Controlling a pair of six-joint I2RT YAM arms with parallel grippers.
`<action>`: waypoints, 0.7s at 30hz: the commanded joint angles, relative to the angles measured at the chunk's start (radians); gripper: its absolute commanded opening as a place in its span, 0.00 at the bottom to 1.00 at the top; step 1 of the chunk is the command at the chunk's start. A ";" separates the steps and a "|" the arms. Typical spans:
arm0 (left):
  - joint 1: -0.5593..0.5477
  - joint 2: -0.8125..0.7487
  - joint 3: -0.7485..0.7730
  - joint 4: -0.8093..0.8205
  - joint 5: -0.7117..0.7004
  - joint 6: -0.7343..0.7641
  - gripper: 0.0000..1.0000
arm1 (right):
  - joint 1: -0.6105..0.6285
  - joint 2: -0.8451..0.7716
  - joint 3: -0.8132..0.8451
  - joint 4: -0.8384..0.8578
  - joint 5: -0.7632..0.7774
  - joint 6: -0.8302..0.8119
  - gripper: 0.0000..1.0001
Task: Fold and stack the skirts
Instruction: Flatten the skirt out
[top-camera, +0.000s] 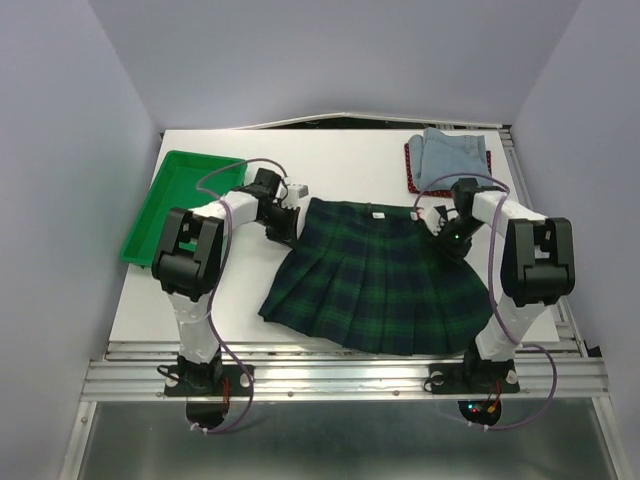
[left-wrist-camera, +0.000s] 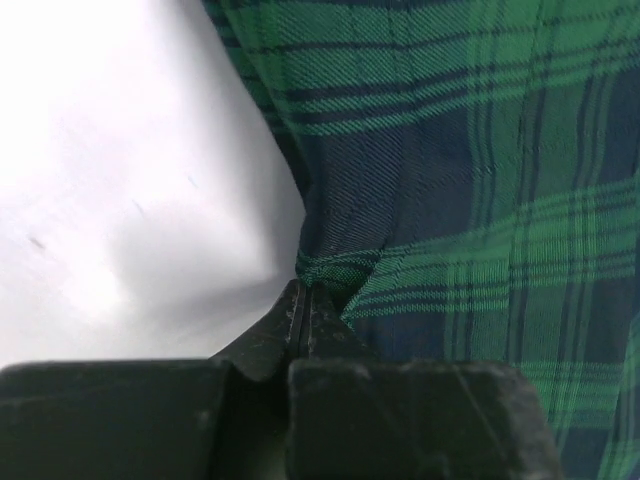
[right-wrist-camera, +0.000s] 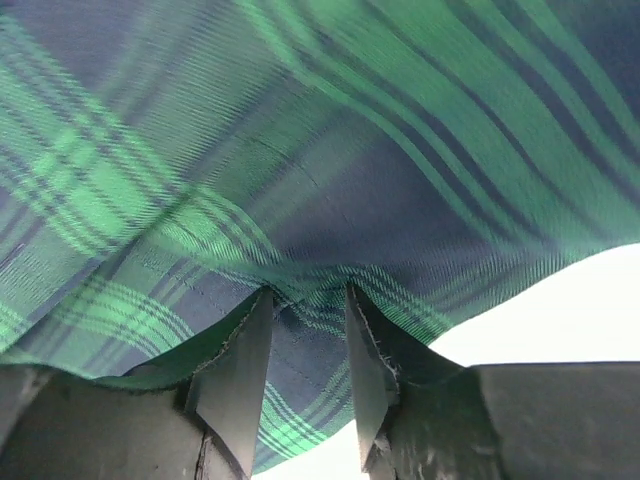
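Gripping the cloth for the first fold looks like the step in hand: the left pincer (left-wrist-camera: 303, 300) is pressed together on the left side edge of the plaid skirt (top-camera: 375, 285), whose pleated green-and-navy cloth fans flat over the worktop (top-camera: 330, 160) to its right. The right pincer (right-wrist-camera: 308, 300) is over the cloth by the opposite side with its fingers apart, and likely must close before both lift.

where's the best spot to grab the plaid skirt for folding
Grip the plaid skirt at both ends of its waistband, the narrow far edge, coming in from either side. It lies flat with the wide hem fanned out on the near side, so those corners likely hold firmest. The left claw is shut on the side edge, below its corner.
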 joint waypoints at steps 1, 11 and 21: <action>0.021 0.043 0.135 0.009 -0.106 0.035 0.00 | 0.090 0.027 -0.017 -0.099 -0.089 -0.020 0.38; 0.029 0.326 0.814 -0.124 -0.507 0.232 0.00 | 0.389 0.105 0.254 -0.229 -0.420 0.133 0.41; 0.024 0.165 0.758 -0.068 -0.458 0.289 0.64 | 0.181 0.001 0.474 -0.024 -0.585 0.573 0.59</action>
